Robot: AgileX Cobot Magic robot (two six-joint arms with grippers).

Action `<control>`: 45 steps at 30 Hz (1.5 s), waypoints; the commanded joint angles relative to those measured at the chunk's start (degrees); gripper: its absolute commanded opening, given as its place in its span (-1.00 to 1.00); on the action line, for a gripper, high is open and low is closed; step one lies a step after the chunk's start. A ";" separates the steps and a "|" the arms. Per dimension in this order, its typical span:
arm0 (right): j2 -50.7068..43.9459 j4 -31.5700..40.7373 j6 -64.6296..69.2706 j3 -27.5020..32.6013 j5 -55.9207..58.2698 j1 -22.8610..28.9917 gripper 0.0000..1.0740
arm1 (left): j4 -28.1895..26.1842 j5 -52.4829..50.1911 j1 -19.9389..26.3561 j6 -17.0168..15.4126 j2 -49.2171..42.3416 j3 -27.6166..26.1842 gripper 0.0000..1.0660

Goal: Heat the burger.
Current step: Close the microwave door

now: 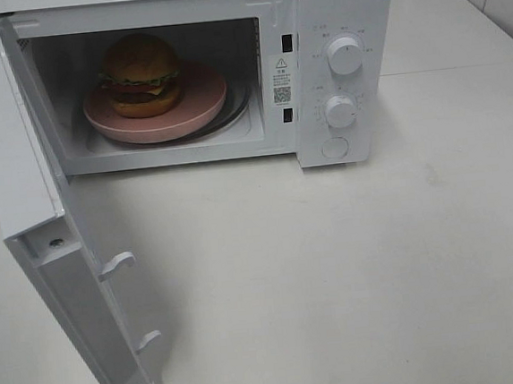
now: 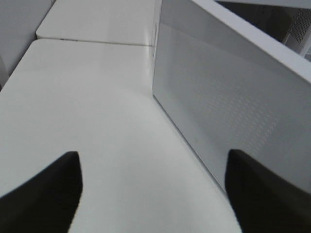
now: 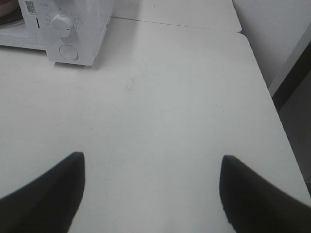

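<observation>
Both my left gripper [image 2: 152,160] and my right gripper [image 3: 151,158] have the jaws apart and hold nothing. The burger [image 1: 143,73] sits on the pink plate [image 1: 204,102] inside the microwave [image 1: 339,5], well apart from both jaws, behind the open door [image 2: 233,111] that stands just ahead of my left jaws.

I think the risk is in the closing. If my left jaws push the door too hard, the microwave may slide on the table [image 1: 336,284]. My right jaws, far from the panel, may slip on a knob.

I count one burger, one plate, one door with two latch hooks [image 1: 117,264], two knobs [image 1: 345,56] and one round button [image 1: 334,147].
</observation>
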 commanded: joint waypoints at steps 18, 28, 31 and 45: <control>-1.49 0.06 0.17 0.06 -0.74 -0.23 0.38 | 0.97 -26.01 -0.23 1.66 22.00 4.07 -1.00; -1.49 0.06 0.17 0.06 -0.74 -0.23 0.37 | -0.80 -52.60 -0.23 1.83 27.96 14.61 -1.00; -1.49 0.06 0.17 0.06 -0.74 -0.23 0.37 | -0.80 -60.79 -0.23 1.83 28.99 18.28 -1.00; -1.49 0.06 0.17 0.06 -0.74 -0.23 0.37 | 3.61 -79.24 -0.29 0.63 43.54 22.40 -1.00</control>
